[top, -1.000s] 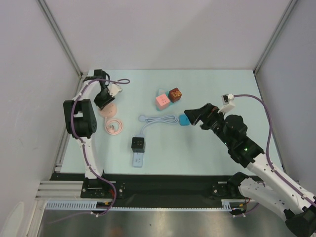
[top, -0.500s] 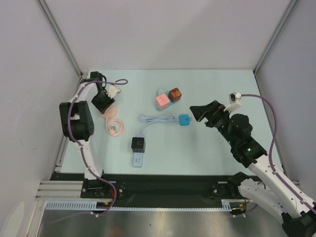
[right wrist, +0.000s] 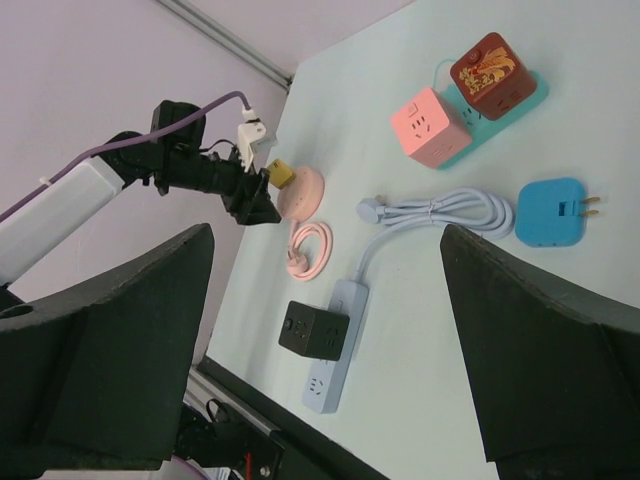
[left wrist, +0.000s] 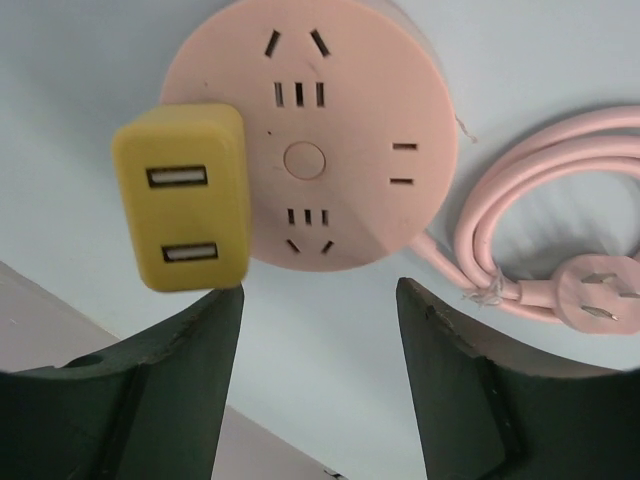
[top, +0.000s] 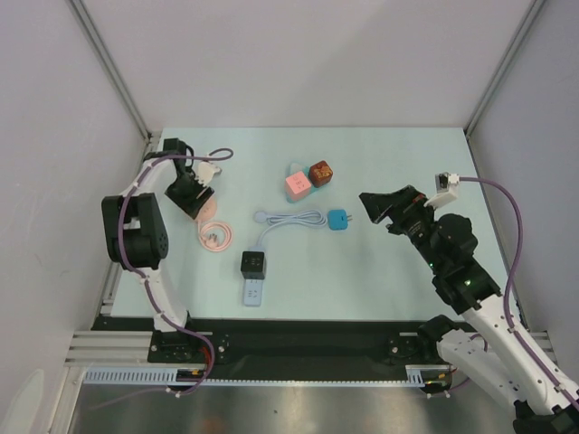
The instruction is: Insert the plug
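A blue plug adapter [top: 339, 220] lies on the table with its prongs pointing right; it also shows in the right wrist view [right wrist: 548, 212]. My right gripper [top: 373, 206] is open and empty, a little to the right of it. A yellow USB adapter [left wrist: 180, 195] sits plugged into the round pink socket [left wrist: 310, 130]. My left gripper [top: 185, 194] is open and empty just beside that socket [top: 213, 210]. A black cube socket [top: 253, 263] sits on the light-blue power strip [top: 254, 293].
The pink socket's coiled cable and plug [top: 215, 237] lie just beside it. The strip's pale bundled cable [top: 294, 218] runs toward the blue adapter. A pink cube [top: 298, 185] and a brown cube [top: 320, 172] stand on a teal strip behind. Walls close in left and right.
My right gripper has drawn back to the right, leaving the blue adapter on the table. My left gripper has backed off slightly, and the pink socket and cable have shifted a little right.
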`<state>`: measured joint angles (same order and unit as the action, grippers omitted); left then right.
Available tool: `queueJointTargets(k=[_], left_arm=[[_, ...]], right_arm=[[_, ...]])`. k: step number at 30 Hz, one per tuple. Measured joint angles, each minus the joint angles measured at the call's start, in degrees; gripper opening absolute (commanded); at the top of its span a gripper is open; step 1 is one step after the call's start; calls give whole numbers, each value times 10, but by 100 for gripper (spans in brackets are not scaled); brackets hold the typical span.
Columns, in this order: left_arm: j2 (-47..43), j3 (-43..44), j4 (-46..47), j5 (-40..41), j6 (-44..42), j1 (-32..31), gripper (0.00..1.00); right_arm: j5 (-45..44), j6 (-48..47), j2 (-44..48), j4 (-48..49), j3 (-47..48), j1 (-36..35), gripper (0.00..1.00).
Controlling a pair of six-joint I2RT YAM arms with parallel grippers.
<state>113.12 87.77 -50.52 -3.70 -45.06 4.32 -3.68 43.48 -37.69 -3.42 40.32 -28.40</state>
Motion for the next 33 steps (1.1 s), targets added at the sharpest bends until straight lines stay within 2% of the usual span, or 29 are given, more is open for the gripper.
queueJointTargets(k=[16,33], left_arm=[[-68,-25,10,2,32,-1,69],[-29,76,20,-5,41,-33,64]], right_arm=[[3,0,21,-28,10,3,100],[2,0,21,-28,12,6,100]])
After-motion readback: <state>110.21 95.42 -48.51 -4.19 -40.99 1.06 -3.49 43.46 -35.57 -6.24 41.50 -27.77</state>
